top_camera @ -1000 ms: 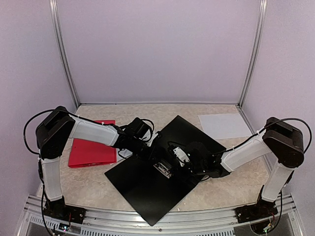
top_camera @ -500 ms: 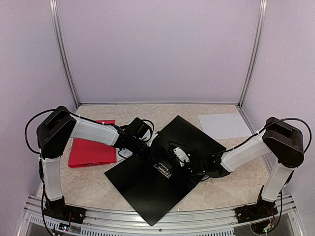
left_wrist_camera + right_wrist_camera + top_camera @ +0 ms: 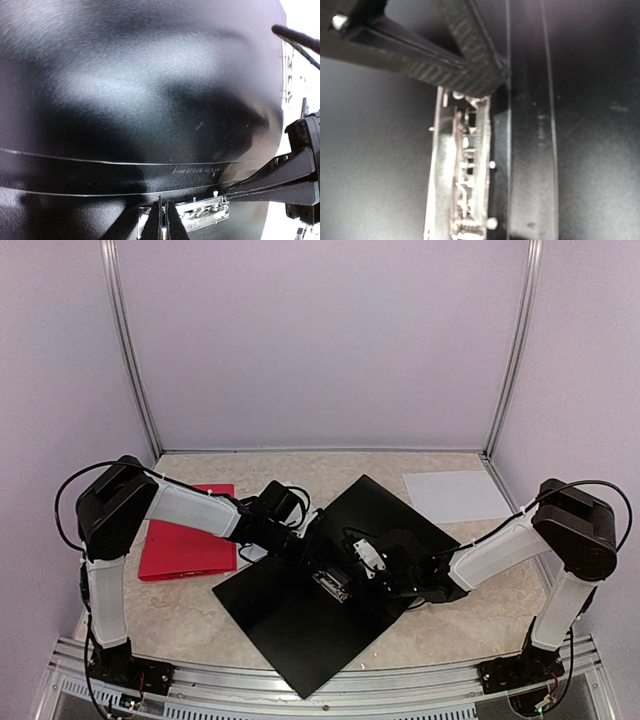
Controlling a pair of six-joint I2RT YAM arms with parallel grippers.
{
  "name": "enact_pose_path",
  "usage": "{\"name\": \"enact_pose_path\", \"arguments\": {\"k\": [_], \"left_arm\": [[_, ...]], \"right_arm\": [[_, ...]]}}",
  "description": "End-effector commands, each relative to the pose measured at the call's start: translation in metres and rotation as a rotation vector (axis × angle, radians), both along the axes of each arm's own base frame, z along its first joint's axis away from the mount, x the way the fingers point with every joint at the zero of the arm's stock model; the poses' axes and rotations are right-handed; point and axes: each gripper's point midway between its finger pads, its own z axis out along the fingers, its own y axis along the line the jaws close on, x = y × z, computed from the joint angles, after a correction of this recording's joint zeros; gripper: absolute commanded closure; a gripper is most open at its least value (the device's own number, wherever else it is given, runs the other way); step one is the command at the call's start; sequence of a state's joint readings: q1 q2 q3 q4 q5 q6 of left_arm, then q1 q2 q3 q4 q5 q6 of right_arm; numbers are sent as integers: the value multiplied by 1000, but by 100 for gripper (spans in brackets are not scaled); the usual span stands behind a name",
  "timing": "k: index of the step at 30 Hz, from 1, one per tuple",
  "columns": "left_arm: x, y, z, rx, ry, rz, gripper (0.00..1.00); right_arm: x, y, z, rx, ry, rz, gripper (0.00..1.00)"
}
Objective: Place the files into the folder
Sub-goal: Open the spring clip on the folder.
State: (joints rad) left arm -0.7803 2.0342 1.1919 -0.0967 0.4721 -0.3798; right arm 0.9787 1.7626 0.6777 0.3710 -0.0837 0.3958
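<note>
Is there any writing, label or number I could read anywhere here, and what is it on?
No text can be read.
Faint marking on the black folder: too small to read.
Black print on a paper sheet: too blurred to read.

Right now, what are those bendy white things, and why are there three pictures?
They are two robot arms, the left arm and the right arm, each ending in a pincher. One picture looks down from above; the other two come from little cameras on the wrists. On the table lie an open black folder, a red folder and a white paper sheet. The left gripper and right gripper are both closed, tips at the black folder's metal clip. Neither seems to hold anything.
</note>
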Motion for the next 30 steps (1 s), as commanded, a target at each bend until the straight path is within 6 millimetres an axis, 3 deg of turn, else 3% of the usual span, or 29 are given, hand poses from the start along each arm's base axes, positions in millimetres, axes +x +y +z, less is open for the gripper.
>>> {"name": "enact_pose_path", "arguments": {"k": [1, 30], "left_arm": [[-26, 47, -77, 233, 139, 51, 100], [-49, 62, -66, 270, 130, 24, 100]], "right_arm": [[-45, -38, -64, -196, 203, 47, 100], [-40, -54, -87, -282, 279, -74, 100]]}}
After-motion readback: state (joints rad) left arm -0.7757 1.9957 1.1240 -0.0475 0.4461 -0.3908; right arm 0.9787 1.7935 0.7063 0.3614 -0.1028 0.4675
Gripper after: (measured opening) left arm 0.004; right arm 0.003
